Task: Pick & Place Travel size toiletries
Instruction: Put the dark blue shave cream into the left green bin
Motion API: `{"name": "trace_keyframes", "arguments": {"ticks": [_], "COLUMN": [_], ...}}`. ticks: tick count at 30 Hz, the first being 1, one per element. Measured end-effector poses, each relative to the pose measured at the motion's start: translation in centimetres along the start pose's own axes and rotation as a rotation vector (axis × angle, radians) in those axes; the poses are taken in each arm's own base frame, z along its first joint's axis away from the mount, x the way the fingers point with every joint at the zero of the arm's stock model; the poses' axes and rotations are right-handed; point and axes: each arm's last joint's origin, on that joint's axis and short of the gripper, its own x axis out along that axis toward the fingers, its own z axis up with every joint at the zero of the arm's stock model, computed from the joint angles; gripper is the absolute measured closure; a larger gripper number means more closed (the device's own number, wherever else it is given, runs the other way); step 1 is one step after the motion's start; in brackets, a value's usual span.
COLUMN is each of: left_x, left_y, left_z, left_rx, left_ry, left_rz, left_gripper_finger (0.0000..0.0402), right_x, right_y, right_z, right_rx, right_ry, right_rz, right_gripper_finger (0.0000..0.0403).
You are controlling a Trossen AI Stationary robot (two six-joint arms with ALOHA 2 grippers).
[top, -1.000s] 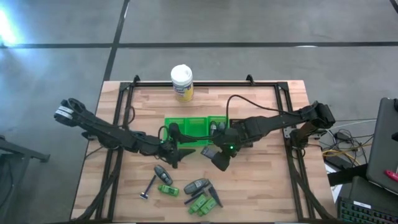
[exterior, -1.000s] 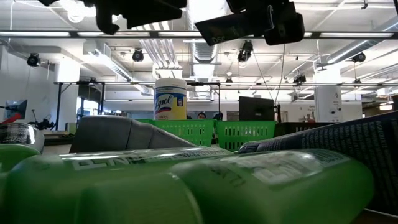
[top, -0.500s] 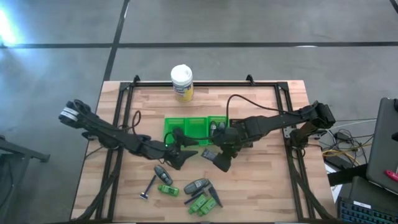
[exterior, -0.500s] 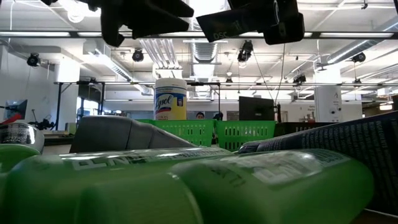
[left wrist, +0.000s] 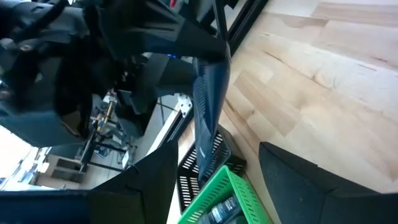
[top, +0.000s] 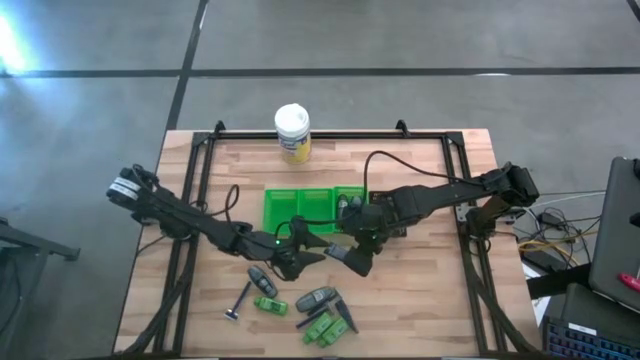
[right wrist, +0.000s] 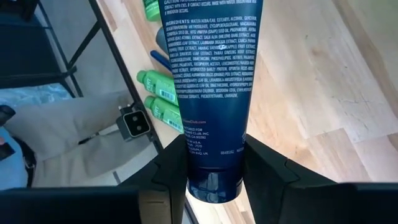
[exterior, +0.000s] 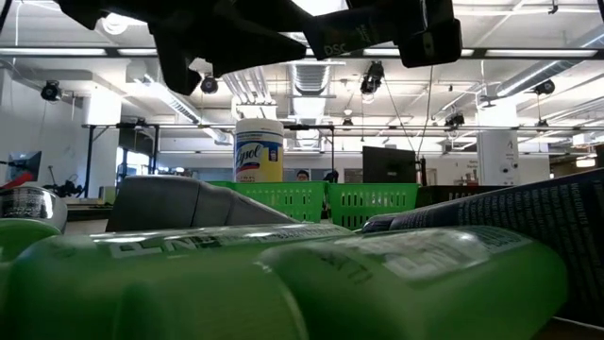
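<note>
the right gripper pinches a dark blue tube just in front of the green tray. the left gripper, jaws spread and empty, hangs beside that tube, also in front of the tray.

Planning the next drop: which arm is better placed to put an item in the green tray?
Right: the right gripper already holds a dark blue tube beside the green compartment tray; the left gripper is empty.

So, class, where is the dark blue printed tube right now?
The dark blue printed tube is clamped in the right gripper, above mid-table just in front of the green compartment tray.
</note>
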Motion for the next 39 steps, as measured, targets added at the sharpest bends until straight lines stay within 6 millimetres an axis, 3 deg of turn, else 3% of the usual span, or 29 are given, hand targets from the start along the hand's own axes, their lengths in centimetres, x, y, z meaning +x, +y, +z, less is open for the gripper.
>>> {"name": "trace_keyframes", "arguments": {"ticks": [6, 17, 27, 39], "left_x": [0.3, 0.6, 0.8, 0.7], "left_y": [-0.1, 0.4, 1.0, 0.5], "left_z": [0.0, 0.1, 0.6, -0.1], "left_rx": [0.008, 0.023, 0.021, -0.024], "left_ry": [0.002, -0.016, -0.022, 0.162], "left_rz": [-0.004, -0.008, -0.009, -0.011], "left_gripper_finger": [0.0202, 0.0339, 0.037, 0.0397], "right_x": [0.0, 0.0, -0.1, -0.2], "right_y": [0.0, 0.0, 0.0, -0.2], "right_z": [0.0, 0.0, 0.1, 0.1], "right_rx": [-0.001, -0.001, 0.004, 0.021], "right_ry": [0.008, 0.011, 0.013, -0.013], "right_rz": [0.007, 0.009, 0.018, -0.015], "right_gripper_finger": [0.0275, 0.0276, 0.0283, 0.0164]}}
